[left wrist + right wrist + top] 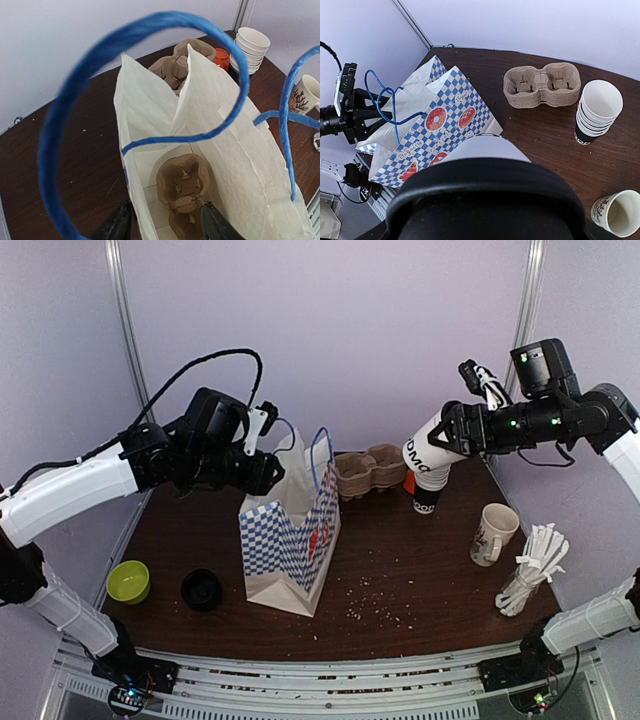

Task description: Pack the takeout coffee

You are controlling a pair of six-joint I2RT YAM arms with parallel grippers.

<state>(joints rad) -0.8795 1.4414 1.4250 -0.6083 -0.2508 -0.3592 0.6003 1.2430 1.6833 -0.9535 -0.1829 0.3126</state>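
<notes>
"Where is the takeout coffee (pixel 427 452)?"
"Aloft, far right, lying sideways, clasped in the right claw (pixel 448 436). The bag (pixel 285 540) stands left of it, mouth up. The left claw (pixel 166 227) straddles its rim, parted."

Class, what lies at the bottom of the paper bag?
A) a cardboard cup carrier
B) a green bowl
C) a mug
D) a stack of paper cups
A: the left wrist view looks down into the open bag and shows a brown carrier on its floor.
</notes>
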